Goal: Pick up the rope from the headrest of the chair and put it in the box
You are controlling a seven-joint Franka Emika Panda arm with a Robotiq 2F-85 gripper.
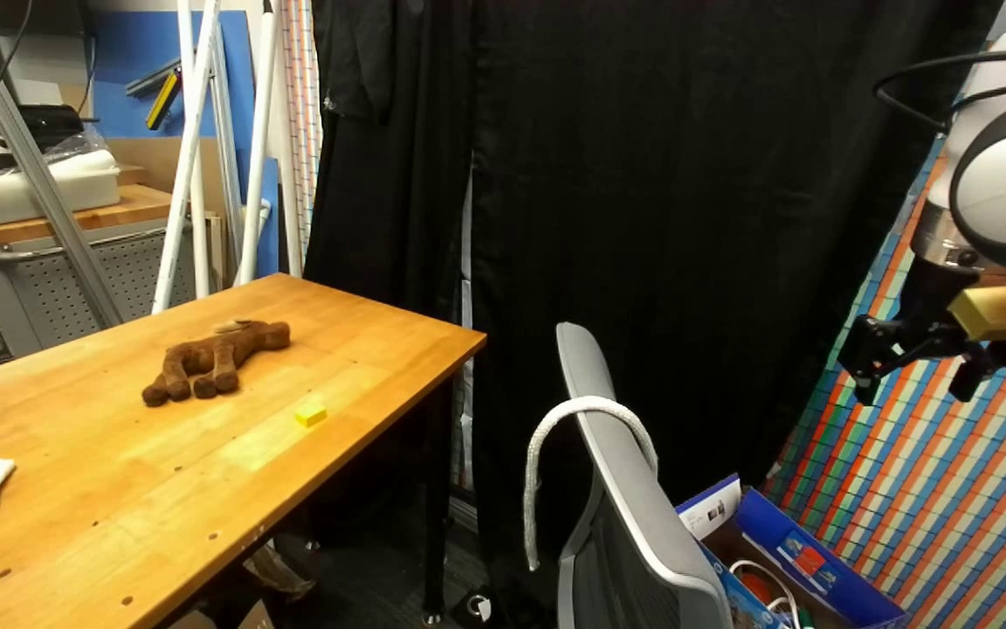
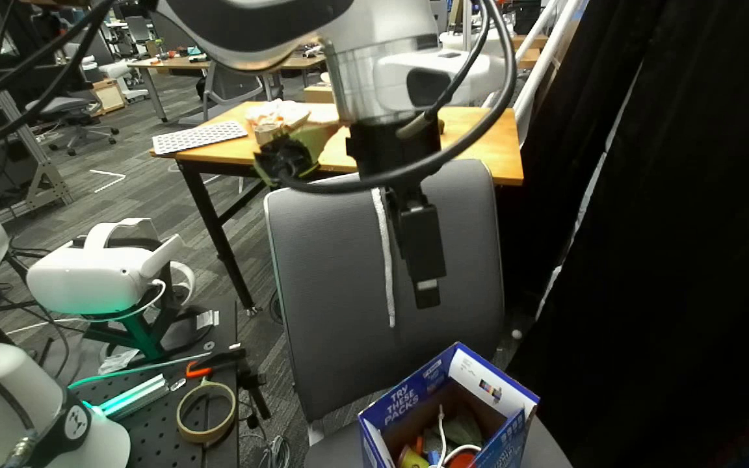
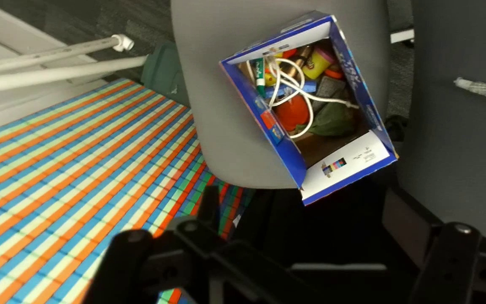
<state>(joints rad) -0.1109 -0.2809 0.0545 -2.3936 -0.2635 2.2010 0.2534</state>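
The white rope (image 1: 590, 404) hangs over the top of the light grey chair back (image 1: 630, 489), with an end down on each side. One end shows in an exterior view (image 2: 385, 260) and at the right edge of the wrist view (image 3: 485, 89). The headrest (image 2: 313, 201) is the back's upper end. The blue box (image 2: 407, 403) stands open on the chair seat (image 3: 243, 156); white cord and several coloured things lie in it. My gripper (image 1: 913, 393) is open and empty, away from the rope, above the seat side. Its fingers are wide apart in the wrist view (image 3: 308, 215).
A wooden table (image 1: 363, 349) stands behind the chair, with a brown plush toy (image 1: 219, 358) and a yellow block (image 1: 311, 414). Black curtains (image 1: 643, 218) hang beside the chair. A white headset (image 2: 95, 279) and a tape roll (image 2: 205, 413) are near the robot base.
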